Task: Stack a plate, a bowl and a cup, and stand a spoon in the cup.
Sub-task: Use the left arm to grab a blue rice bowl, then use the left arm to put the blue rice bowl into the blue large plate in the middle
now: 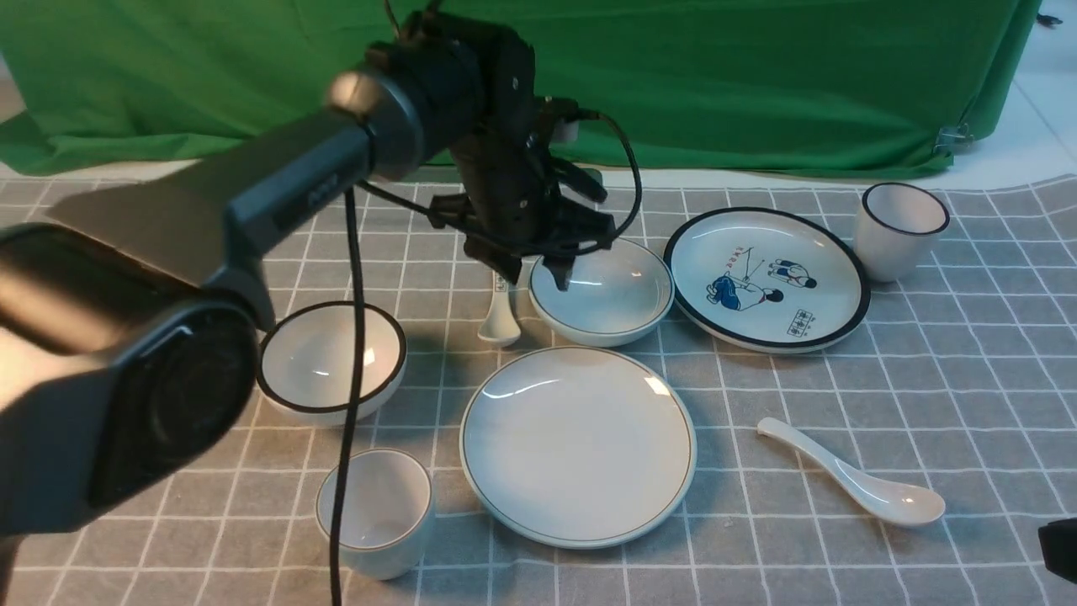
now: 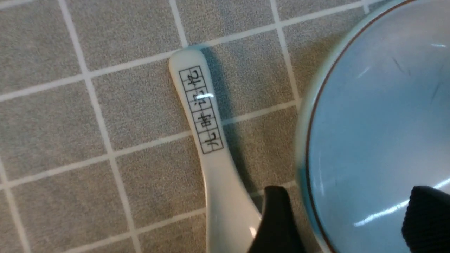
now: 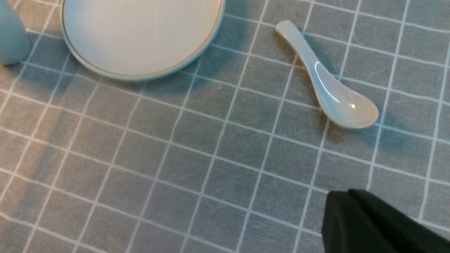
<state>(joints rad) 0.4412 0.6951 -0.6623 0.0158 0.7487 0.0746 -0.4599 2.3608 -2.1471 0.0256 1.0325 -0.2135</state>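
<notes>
Starting at the left: the black-rimmed bowl (image 1: 332, 358) is sitting on the checked tablecloth (image 1: 925, 379). Nearer the robot, the cup (image 1: 374, 509) is standing upright and empty, just beside the plate's left edge.

Above them the left arm is stretching in toward the middle. The left gripper (image 1: 532, 273) is hanging over the left rim of the bowl (image 1: 614, 290), jaws spread wide and holding nothing. In the left wrist view one fingertip (image 2: 277, 218) is sitting outside the rim, between the bowl and the patterned spoon (image 1: 501, 316), and the other is inside the bowl. Whether either is touching the rim, I cannot tell. That small spoon is lying flat just left of the bowl, scoop toward the robot.

In the centre, the plate (image 1: 578, 444) is lying flat and bare, just in front of the bowl.

Moving right, the cartoon plate (image 1: 766, 278) is sitting just beside the bowl, with the black-rimmed cup (image 1: 900, 227) standing upright past its far right edge. The spoon (image 1: 850, 475) is lying scoop-up on the cloth to the right of the plate, handle pointing back toward it.

Far right, the right gripper (image 3: 346, 202) is hanging high over bare cloth near the spoon, fingers pressed together, empty.
</notes>
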